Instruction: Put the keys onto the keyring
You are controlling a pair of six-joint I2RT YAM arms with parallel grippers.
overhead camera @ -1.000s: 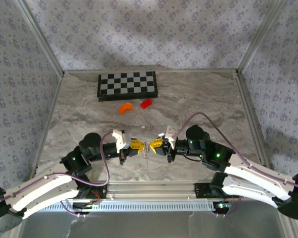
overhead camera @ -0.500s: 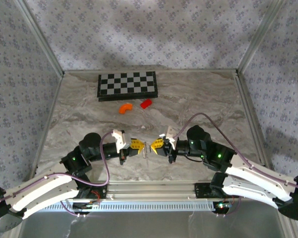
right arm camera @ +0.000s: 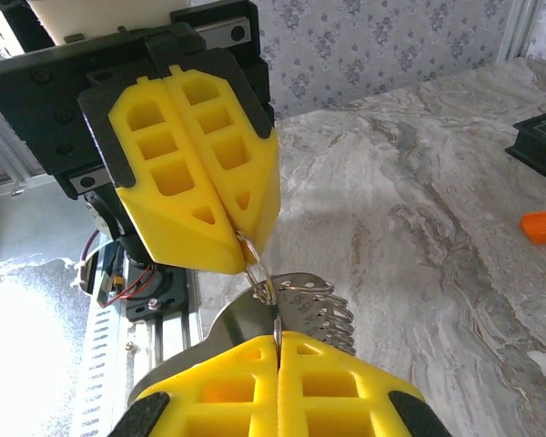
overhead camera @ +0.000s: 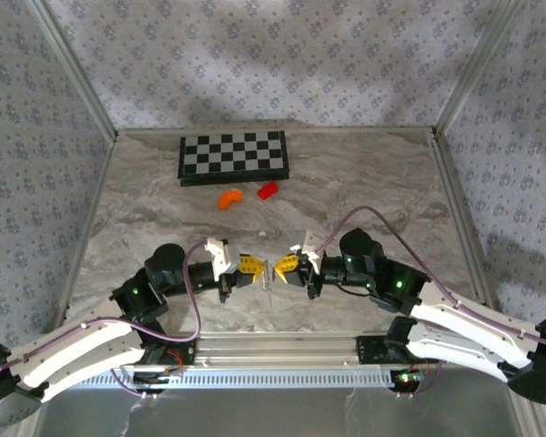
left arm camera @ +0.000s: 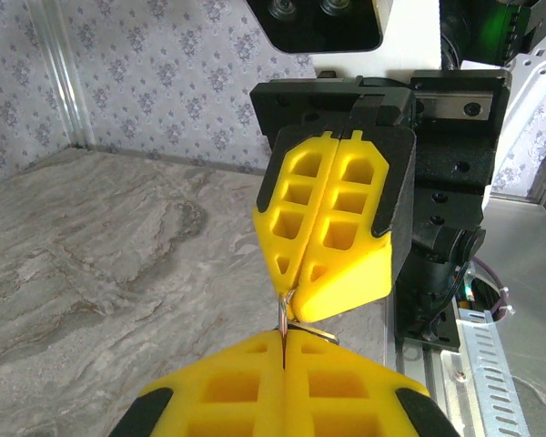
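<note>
Both grippers meet tip to tip well above the marble table, near the front centre. My left gripper (overhead camera: pixel 257 268) is shut on the keyring (right arm camera: pixel 264 291), a thin silvery loop that hangs from its yellow fingertips (right arm camera: pixel 241 238). My right gripper (right arm camera: pixel 278 339) is shut on the keys (right arm camera: pixel 242 320), a flat silvery piece with several fine wire-like loops beside it. The loop's lower end touches the flat piece's edge; I cannot tell whether it is threaded through. In the left wrist view, a thin metal edge (left arm camera: pixel 283 320) sits in my left gripper (left arm camera: pixel 284 341), right under the right gripper (left arm camera: pixel 289 293).
A black-and-white checkerboard (overhead camera: pixel 234 157) lies at the back of the table. In front of it are a curved orange piece (overhead camera: pixel 229 198) and a red block (overhead camera: pixel 268 189). An aluminium rail (overhead camera: pixel 282 350) runs along the near edge. Patterned walls enclose three sides.
The right arm has barely moved. Both grippers stay shut on the same metal pieces.
</note>
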